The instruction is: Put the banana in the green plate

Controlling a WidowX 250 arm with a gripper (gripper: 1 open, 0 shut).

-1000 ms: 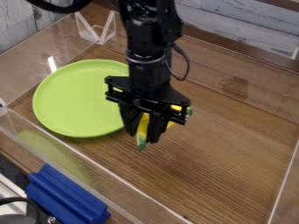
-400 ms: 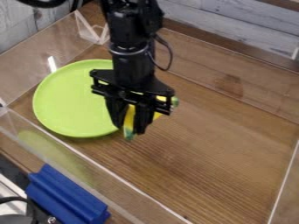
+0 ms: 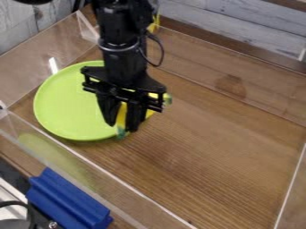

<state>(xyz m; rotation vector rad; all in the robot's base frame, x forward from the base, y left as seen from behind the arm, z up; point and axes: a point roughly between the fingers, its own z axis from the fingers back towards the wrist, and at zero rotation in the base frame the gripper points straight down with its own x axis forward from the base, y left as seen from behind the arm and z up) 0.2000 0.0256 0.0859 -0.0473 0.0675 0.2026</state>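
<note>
Wide bare wood across the right half of the table (image 3: 227,134), open to passage from the near edge to the far edge. Hemmed in along the left and near edges by clear plastic walls (image 3: 72,170), with a blue object (image 3: 66,204) beyond the near left corner. Left half mostly taken by the green plate (image 3: 60,103), its near right rim overhung by the gripper (image 3: 123,123) clamped on the banana (image 3: 121,132).

Lime-green plate (image 3: 60,103), yellow banana (image 3: 122,128), black claw (image 3: 123,121).

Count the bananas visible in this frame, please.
1. The banana is held crosswise in the shut gripper, mostly hidden by the fingers, at the near right edge of the green plate. No others seen.
</note>
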